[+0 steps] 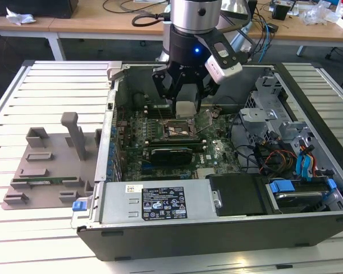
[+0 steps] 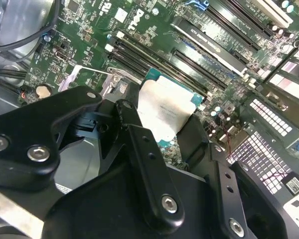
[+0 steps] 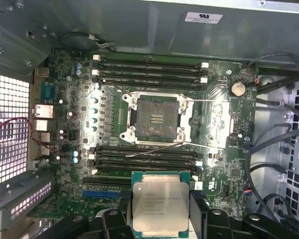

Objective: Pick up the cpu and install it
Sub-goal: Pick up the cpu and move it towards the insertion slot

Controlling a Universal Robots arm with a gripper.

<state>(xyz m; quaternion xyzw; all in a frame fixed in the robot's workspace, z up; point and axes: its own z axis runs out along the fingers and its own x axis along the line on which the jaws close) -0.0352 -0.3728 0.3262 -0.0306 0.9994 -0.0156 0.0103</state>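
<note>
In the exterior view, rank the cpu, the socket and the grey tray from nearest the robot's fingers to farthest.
1. cpu, held between the fingers.
2. socket, just below them.
3. grey tray, far off at the exterior view's left.

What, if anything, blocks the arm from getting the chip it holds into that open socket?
Probably nothing, so likely yes: the end effector holds the cpu just above the motherboard, and the socket lies near it, with nothing over its contacts.
</note>
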